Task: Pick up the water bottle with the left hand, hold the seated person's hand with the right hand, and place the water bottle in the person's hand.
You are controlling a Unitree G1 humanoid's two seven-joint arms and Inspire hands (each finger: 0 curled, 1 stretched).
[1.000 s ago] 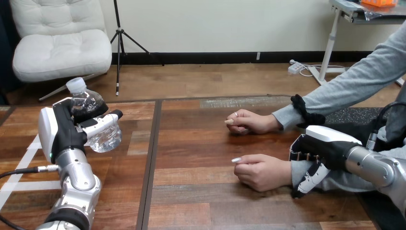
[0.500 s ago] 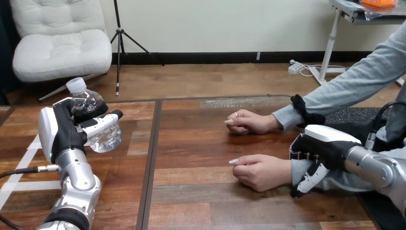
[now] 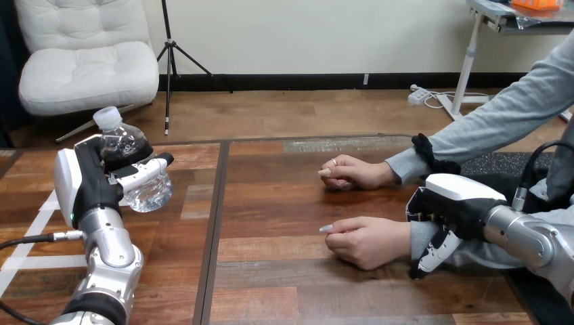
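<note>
Wooden table underneath, brown planks, with a dark seam just right of the left hand and white tape strips beside its forearm. Held the water bottle in that hand, fingers wrapped round it, cap uppermost, clear of the boards. Had the right hand over the sleeved wrist behind the person's nearer hand, a loose fist on the wood just left of it. Could not tell whether closed on that wrist. Beyond, on the same boards, the person's farther hand.
</note>
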